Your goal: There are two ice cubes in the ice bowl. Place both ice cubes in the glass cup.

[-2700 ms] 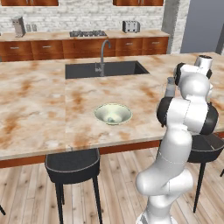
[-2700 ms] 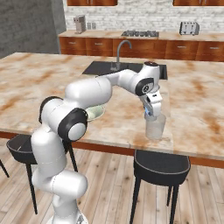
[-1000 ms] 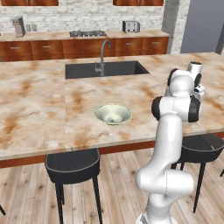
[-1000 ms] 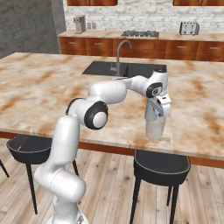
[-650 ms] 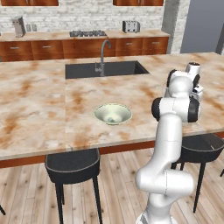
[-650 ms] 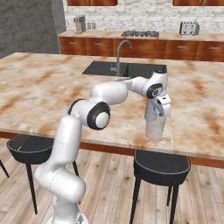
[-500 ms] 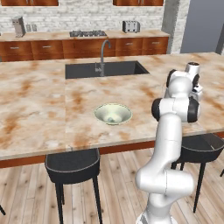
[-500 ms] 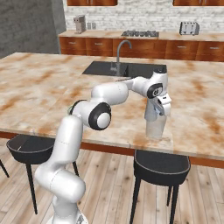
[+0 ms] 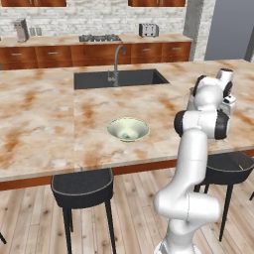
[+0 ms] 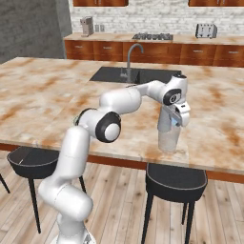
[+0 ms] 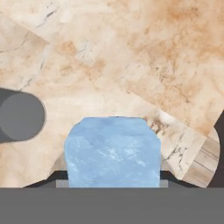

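Pale blue and frosted, an ice cube [image 11: 112, 151] sits right at the gripper [image 11: 112, 177] in the hand view, flanked low on both sides by the dark finger tips [image 11: 52, 178], with veined marble countertop [image 11: 131, 57] beyond it. The fingers sit close at the cube's sides, but whether they press on it or stand just off it cannot be told, so the grip itself is uncertain. In the right base view the gripper [image 10: 174, 125] points down directly over the glass cup [image 10: 169, 139], its tips at or just inside the rim; a small blue patch at the tips marks the cube [image 10: 176, 123]. The cup stands near the front edge of the counter [image 10: 57, 100], above a dark stool [image 10: 175, 182]. In the left base view the ice bowl [image 9: 128, 129] rests well to the left of the arm, near the middle of the counter in front of the sink [image 9: 119, 78]; what lies in it is too small to tell. A grey round-topped object [image 11: 19, 116] stands at the left edge of the hand view.
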